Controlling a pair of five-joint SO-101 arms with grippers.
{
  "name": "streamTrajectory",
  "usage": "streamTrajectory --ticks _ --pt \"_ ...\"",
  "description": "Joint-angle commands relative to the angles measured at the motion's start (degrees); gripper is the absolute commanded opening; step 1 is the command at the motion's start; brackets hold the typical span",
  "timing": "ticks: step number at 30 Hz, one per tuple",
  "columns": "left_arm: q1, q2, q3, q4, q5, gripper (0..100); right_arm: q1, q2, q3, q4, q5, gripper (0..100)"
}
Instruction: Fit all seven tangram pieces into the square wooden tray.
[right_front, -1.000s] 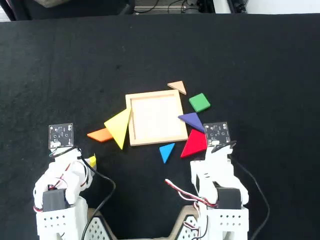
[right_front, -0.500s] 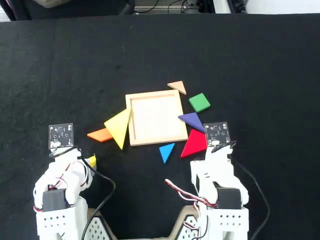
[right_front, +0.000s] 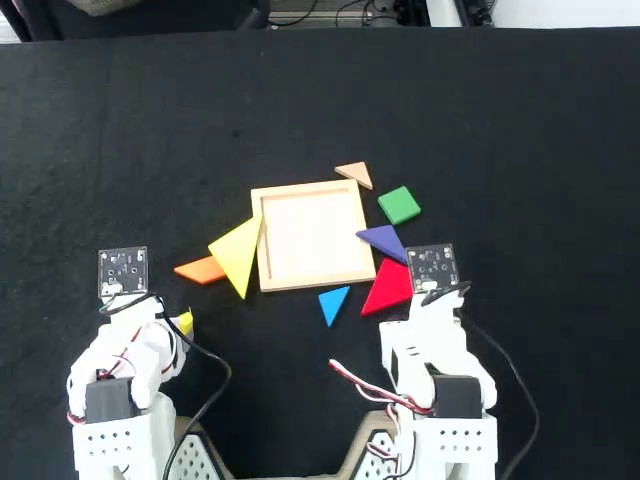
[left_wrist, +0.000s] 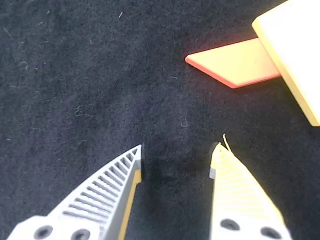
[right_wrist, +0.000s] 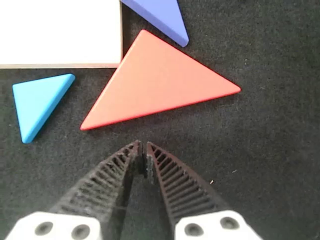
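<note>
The black tabletop (right_front: 500, 120) carries the tray (right_front: 305, 188) (pale wood), a red triangle (right_front: 388, 288) at four o'clock, a yellow triangle (right_front: 240, 255) at nine.

light: bright, even | shadows: faint | glare: tray (right_wrist: 60, 30) washed white in right wrist view

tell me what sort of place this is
Likely a robotics lab or hobby workbench: a black cloth-covered table with two small white robot arms mounted at its near edge, a square wooden tray among coloured tangram pieces, and cables behind the table.
</note>
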Motion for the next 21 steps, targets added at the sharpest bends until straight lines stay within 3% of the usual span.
streamTrajectory --ticks 1,14,21 --pt "0.57 -0.35 1.01 0.18 0.18 23 -0.7 -2.95 -0.13 0.35 -0.26 1.5" --pt "-1.27 -0.44 -3.47 -0.35 0.35 23 -0.7 -3.03 -0.13 0.0 -0.35 1.5" --pt "-1.01 -0.44 -12.79 -3.25 0.09 23 -1.23 -3.03 -6.37 -21.27 -0.35 1.5"
